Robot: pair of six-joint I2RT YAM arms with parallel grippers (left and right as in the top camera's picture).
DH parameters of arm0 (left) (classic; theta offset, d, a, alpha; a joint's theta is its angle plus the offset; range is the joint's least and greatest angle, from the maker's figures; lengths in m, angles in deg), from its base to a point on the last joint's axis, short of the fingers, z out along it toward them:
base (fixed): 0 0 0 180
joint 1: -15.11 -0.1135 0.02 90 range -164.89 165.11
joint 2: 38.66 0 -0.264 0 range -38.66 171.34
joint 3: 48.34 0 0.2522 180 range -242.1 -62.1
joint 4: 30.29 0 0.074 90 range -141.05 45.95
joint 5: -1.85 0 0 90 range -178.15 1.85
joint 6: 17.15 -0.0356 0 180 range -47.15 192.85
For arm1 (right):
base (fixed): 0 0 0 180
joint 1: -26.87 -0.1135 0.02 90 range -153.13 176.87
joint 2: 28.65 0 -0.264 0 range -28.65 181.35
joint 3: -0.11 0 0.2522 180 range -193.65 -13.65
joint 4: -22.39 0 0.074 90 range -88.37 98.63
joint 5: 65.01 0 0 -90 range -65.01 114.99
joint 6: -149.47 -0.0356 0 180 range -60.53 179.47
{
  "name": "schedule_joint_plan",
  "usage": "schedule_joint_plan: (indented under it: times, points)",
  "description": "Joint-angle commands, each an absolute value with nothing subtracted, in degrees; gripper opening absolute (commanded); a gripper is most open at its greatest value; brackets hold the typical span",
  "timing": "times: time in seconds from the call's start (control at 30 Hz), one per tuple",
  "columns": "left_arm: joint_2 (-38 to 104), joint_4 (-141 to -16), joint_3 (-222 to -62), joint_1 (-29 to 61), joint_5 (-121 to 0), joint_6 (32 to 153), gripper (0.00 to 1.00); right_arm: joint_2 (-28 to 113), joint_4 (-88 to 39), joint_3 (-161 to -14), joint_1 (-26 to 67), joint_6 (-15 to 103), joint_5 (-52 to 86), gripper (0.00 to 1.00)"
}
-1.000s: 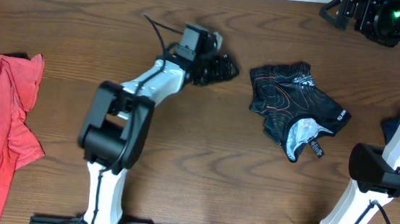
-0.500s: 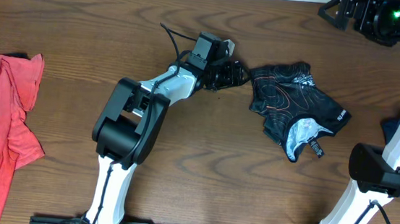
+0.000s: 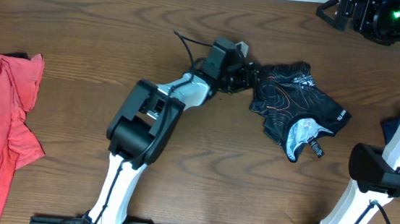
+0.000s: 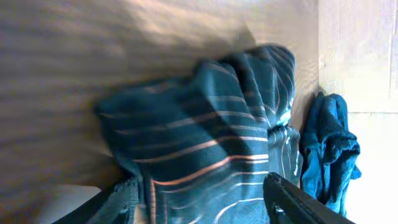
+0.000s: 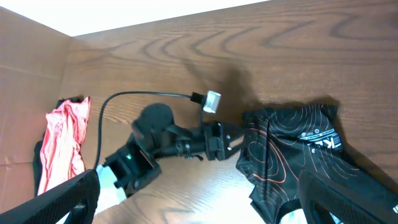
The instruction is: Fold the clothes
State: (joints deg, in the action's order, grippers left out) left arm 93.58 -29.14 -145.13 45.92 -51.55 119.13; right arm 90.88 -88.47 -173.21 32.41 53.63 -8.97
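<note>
The clothes, a crumpled black jersey (image 3: 295,106) with thin orange contour lines, lie right of the table's middle, the pale grey inner collar turned up near the front. My left gripper (image 3: 250,76) has reached the jersey's left edge, and its jaws stand open. In the left wrist view the jersey (image 4: 211,137) fills the space between the two fingertips (image 4: 298,202), with fabric bunched between them. My right gripper (image 3: 358,11) hangs high at the far right corner, wide open and holding nothing. From there the right wrist view looks down on the jersey (image 5: 292,149).
A red shirt (image 3: 0,109) lies spread at the table's left edge. A blue cloth (image 3: 389,128) sits at the right edge behind the right arm's base and also shows as a blue cloth (image 4: 329,149) in the left wrist view. A cable (image 5: 143,96) trails from the left arm.
My left arm has stretched to the right across the table, from bare wood to the jersey's left edge. Its jaws have narrowed a little. The right arm has not moved.
</note>
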Motion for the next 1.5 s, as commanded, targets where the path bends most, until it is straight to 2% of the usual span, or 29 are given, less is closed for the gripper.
schedule_joint_plan:
  times: [0.0, 0.17, 0.2, 0.4, 1.0, 1.37, 1.4, 1.43, 1.47]
  points:
    - [97.9, -31.0, -143.6, 48.0, -55.7, 121.3, 0.54, 89.9, -88.6, -173.3, 32.0, 54.4, -10.0, 0.99]
    - [97.9, -31.1, -143.6, 48.1, -56.8, 121.6, 0.09, 89.9, -88.6, -173.3, 31.7, 54.4, -10.0, 0.99]
    - [97.9, -31.1, -143.6, 47.9, -56.9, 121.7, 0.06, 89.9, -88.6, -173.3, 31.6, 54.4, -10.1, 0.99]
    - [97.8, -31.3, -143.6, 44.6, -57.2, 125.5, 0.06, 89.8, -88.6, -173.3, 30.5, 54.4, -10.0, 0.99]
    - [96.6, -33.7, -143.6, 30.8, -59.1, 126.0, 0.06, 89.9, -88.6, -173.3, 29.6, 54.4, -9.9, 0.99]
    - [96.6, -33.9, -143.6, 24.1, -60.6, 132.1, 0.06, 89.9, -88.5, -173.3, 28.0, 54.4, -6.7, 0.99]
    - [96.6, -33.8, -143.6, 23.7, -59.5, 132.1, 0.13, 89.9, -88.4, -173.3, 27.9, 54.4, -6.2, 0.99]
    - [96.5, -33.8, -143.6, 23.5, -58.5, 132.1, 0.37, 89.9, -88.4, -173.3, 27.9, 54.4, -6.0, 0.99]
    - [96.4, -33.7, -143.6, 23.5, -57.3, 132.1, 0.44, 89.9, -88.2, -173.3, 27.9, 54.4, -5.8, 0.99]
